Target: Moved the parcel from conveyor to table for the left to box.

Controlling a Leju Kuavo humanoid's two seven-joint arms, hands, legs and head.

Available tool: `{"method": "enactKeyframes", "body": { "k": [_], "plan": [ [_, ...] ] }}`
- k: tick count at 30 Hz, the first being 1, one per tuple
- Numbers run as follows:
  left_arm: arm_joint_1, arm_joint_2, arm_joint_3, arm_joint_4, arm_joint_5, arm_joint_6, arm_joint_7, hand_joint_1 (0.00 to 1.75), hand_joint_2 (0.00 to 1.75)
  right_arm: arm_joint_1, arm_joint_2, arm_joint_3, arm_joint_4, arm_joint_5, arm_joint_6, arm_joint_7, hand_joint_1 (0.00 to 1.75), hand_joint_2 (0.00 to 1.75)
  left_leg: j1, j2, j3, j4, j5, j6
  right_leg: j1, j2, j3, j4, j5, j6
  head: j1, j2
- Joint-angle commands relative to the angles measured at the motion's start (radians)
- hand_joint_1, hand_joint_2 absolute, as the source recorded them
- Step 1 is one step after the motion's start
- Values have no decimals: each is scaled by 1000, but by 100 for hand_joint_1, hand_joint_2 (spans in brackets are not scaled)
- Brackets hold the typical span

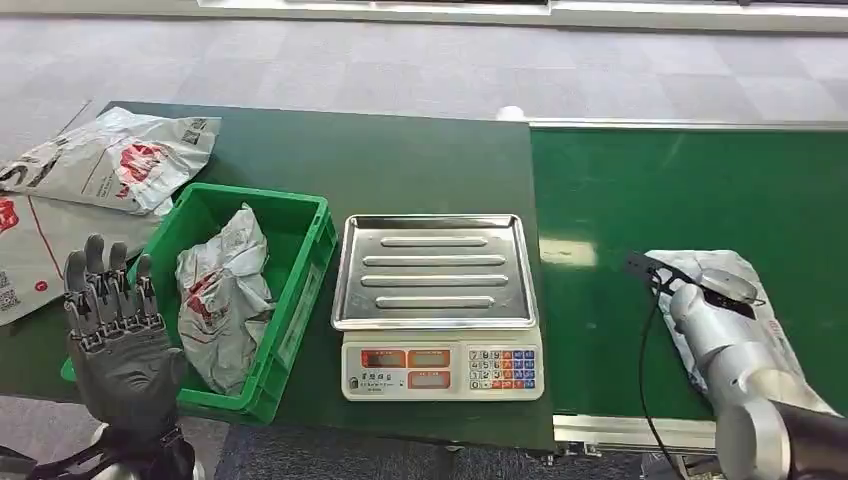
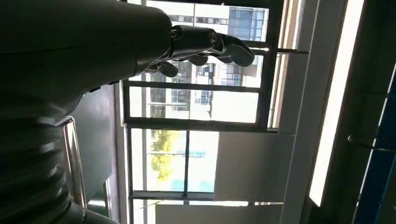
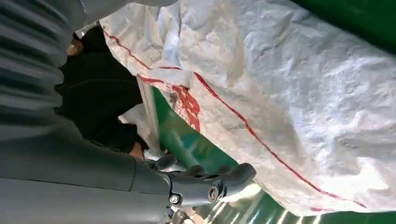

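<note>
A white parcel with red print (image 1: 745, 290) lies on the green conveyor belt (image 1: 690, 180) at the right. My right hand (image 1: 700, 295) is down on its far left part, with the silver forearm over it. In the right wrist view the crinkled parcel (image 3: 289, 93) lies close by. The dark fingers (image 3: 95, 93) are against its edge, and the thumb (image 3: 224, 179) is over it. My left hand (image 1: 115, 320) is raised beside the green box (image 1: 300, 285), fingers spread and holding nothing. Its fingers (image 2: 205, 44) point toward windows in the left wrist view.
The green box holds a crumpled parcel (image 1: 225, 295). A scale with a steel tray (image 1: 435, 270) stands between box and conveyor. More flat parcels (image 1: 120, 160) lie on the dark green table (image 1: 380, 160) at the far left. The conveyor's metal rail (image 1: 625, 430) runs along the front.
</note>
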Motion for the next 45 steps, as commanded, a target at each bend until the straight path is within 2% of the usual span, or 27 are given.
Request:
{"method": "enactKeyframes", "body": {
  "k": [1,3,5,9,13,18,21,22,23,24,27,32,42,45],
  "plan": [
    [-52,-46,31,50,-3,4,12,0,175,88,-56,-37,-21,-17,-28,17,0,175,0,-6,2,-1,0,1,0,-6,5,-2,-2,0,0,0],
    [-51,-44,29,49,-1,1,11,0,175,83,-53,-39,-20,-16,-22,24,0,175,0,-4,0,0,0,1,0,-4,2,-1,-1,1,0,0],
    [-63,-41,26,65,1,-4,12,0,175,106,-83,-76,-11,-30,-26,58,0,175,-1,0,1,-1,-1,1,-1,-1,2,-1,-1,1,0,0],
    [-76,-34,16,94,5,-12,14,0,175,159,-127,-136,5,-47,-84,98,0,175,0,-8,2,-2,0,1,0,-7,5,-3,-2,1,0,0],
    [-89,-26,9,119,12,-13,8,0,175,202,-144,-181,15,-50,-101,112,0,175,-1,-7,1,-1,-1,2,-1,-7,4,-2,-3,2,0,0],
    [-100,-15,6,142,13,-15,-3,0,175,227,-142,-238,23,-58,-50,55,0,175,-1,-5,3,-2,-2,3,-1,-6,5,-3,-2,2,0,0],
    [-105,-20,16,135,9,-11,-3,0,175,263,-126,-265,-2,-75,-48,-31,0,175,-1,-5,2,-1,-2,3,-1,-4,4,-3,-2,2,0,0],
    [-102,-22,19,125,7,-8,-3,0,175,265,-115,-259,-15,-69,-71,-44,9,175,0,-5,3,-2,-2,3,0,-5,6,-4,-2,1,0,0],
    [-97,-25,25,111,7,-4,-3,0,175,264,-102,-250,-30,-62,-93,-58,140,175,0,-4,2,-1,-2,2,-1,-4,4,-3,-2,2,0,0],
    [-90,-26,26,97,6,-4,0,0,175,257,-90,-251,-38,-62,-94,-57,175,175,0,-3,3,-2,-2,2,0,-3,5,-3,-2,1,0,0],
    [-80,-31,31,63,6,1,11,0,175,247,-59,-228,-95,-42,-141,-54,175,175,0,2,3,-1,-3,3,0,2,5,-2,-1,2,0,0],
    [-60,-32,23,30,4,19,18,0,175,282,-12,-225,-213,-22,-173,-35,175,175,-1,3,2,0,-3,3,-1,4,3,-2,-1,2,0,0],
    [-60,-32,23,30,4,18,18,0,175,284,-14,-225,-212,-22,-173,-35,175,175,-1,2,5,-2,-3,3,-1,2,7,-4,-1,2,0,0],
    [-55,-31,20,24,4,25,16,0,175,314,0,-229,-282,-5,-205,-22,175,175,-1,0,1,0,-2,3,-1,0,3,-1,-1,3,0,0]
  ]
}}
